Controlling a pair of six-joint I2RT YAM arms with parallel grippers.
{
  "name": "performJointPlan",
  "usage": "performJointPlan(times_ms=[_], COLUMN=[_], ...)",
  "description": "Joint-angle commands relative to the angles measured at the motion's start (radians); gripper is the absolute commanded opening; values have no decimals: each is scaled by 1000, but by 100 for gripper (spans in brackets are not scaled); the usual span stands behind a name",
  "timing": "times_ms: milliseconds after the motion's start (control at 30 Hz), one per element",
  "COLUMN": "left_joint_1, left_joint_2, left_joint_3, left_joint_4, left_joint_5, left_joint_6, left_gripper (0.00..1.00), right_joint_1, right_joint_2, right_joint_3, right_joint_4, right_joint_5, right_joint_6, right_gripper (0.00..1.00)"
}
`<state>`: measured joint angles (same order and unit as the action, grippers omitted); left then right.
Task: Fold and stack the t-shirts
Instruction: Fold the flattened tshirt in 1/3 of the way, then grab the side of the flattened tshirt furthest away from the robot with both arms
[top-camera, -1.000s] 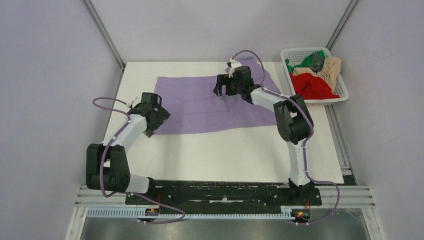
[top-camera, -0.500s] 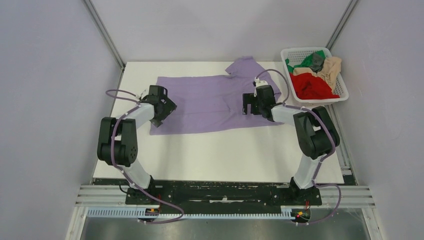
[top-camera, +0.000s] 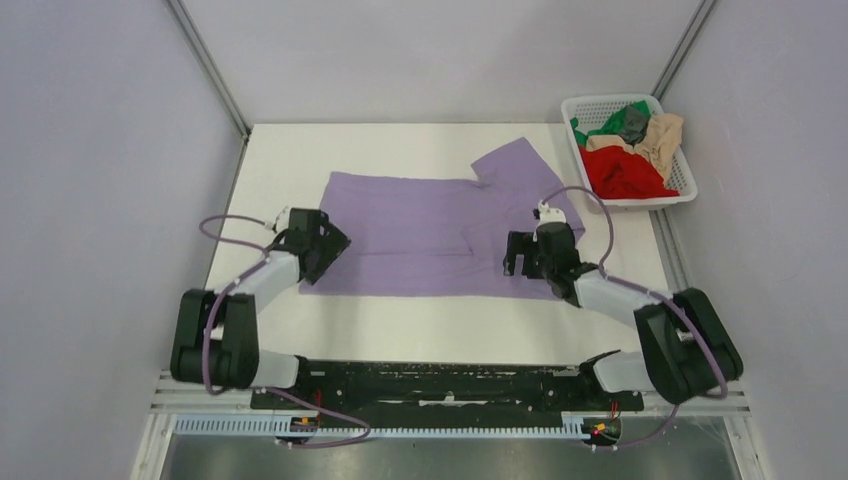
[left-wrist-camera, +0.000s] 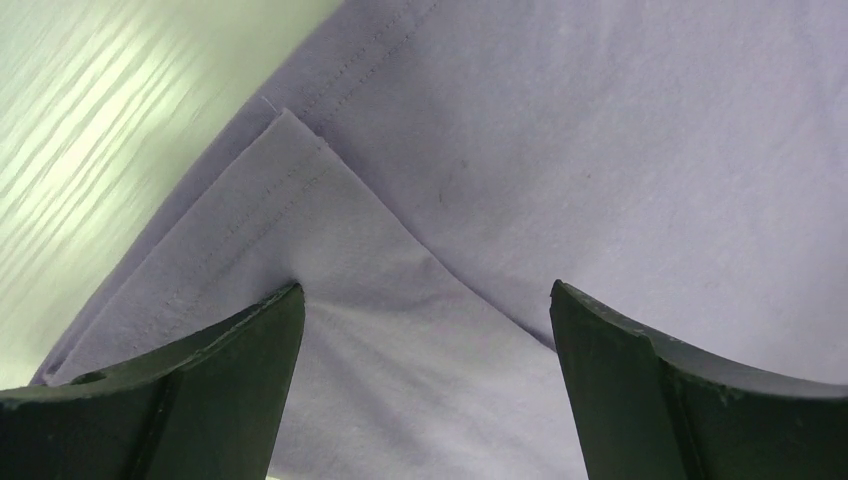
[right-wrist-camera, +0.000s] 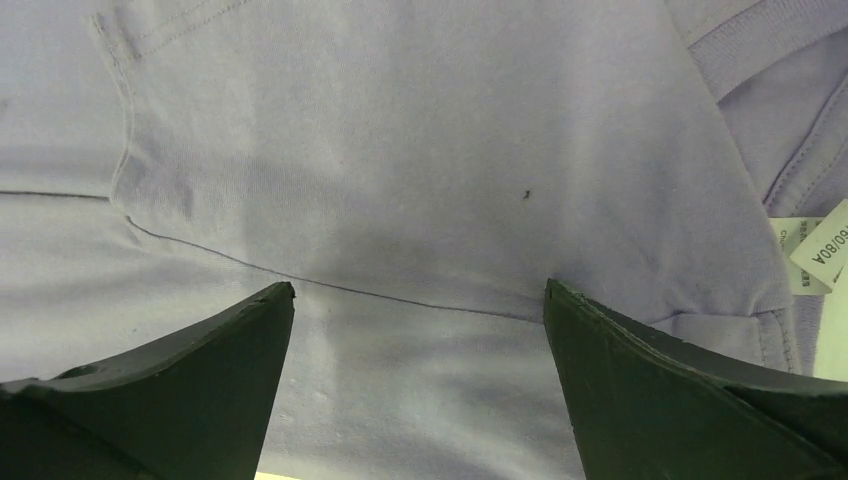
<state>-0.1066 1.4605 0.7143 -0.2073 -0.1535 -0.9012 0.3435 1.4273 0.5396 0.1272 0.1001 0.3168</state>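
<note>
- The left hand (left-wrist-camera: 425, 295) is spread wide with nothing between its fingers. It sits low over the near-left corner of the lavender t-shirt (top-camera: 420, 225), where the hem end of the folded-over near side lies on the cloth.
- The right hand (right-wrist-camera: 420, 290) is spread just as wide and is also empty. It sits low over the near-right part of the same shirt, beside the collar.
- Whether either hand's fingertips actually press the fabric is hard to judge from so close; they may only hover just above it.
- The lavender shirt lies flat across the middle of the white desk (top-camera: 450, 330), with one sleeve sticking out at the far right. Its near side has been folded over lengthwise onto the shirt.
- A white lattice basket (top-camera: 575, 105) stands at the far right corner, apart from the shirt. It holds the red t-shirt (top-camera: 620, 172), beige t-shirt (top-camera: 660, 135), green t-shirt (top-camera: 585, 128) and dark grey t-shirt (top-camera: 630, 122) in a crumpled heap.
- My judgement is that the task is at an early stage: the first shirt is only partly folded, four wait in the basket, and no stack exists yet.
- A white neck tag (right-wrist-camera: 815, 245) shows by the collar. Its print runs upside down and is cut by the edge; it looks like digits with a slash.
</note>
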Motion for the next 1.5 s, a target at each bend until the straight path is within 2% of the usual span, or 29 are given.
performJointPlan(times_ms=[0,133,333,433,567,700,933,1100,1200,1267,1467], left_joint_1=[-5,-12,-15,-15,-15,-10,-5,-2,-1,-1,-1], left_joint_2=[-155,-315,-515,-578,-568,-423,110,432,606,696,845], left_joint_3=[-186,-282,-335,-300,-136,53,504,845,1043,1134,1264], left_joint_4=[-202,-273,-378,-397,-406,-361,-386,-444,-542,-593,-627], left_joint_5=[-17,-13,4,21,-9,-55,-98,-129,-191,-235,-221], left_joint_6=[-30,-50,-60,-54,2,64,198,254,265,256,242], left_gripper=[100,100,100,100,100,100,100,99,88,86,75], right_joint_1=[22,39,80,82,79,53,-30,-72,-98,-111,-141], right_joint_2=[-138,-291,-474,-489,-432,-303,106,342,465,529,687], right_joint_3=[-175,-262,-287,-212,-30,115,501,761,894,961,1084], right_joint_4=[-237,-328,-432,-436,-373,-241,-236,-243,-252,-246,-186], right_joint_5=[19,0,-62,-39,20,34,18,77,111,118,114], right_joint_6=[65,87,105,30,-32,-25,-64,-117,-141,-165,-179], right_gripper=[98,98,98,98,98,98,98,98,98,98,98])
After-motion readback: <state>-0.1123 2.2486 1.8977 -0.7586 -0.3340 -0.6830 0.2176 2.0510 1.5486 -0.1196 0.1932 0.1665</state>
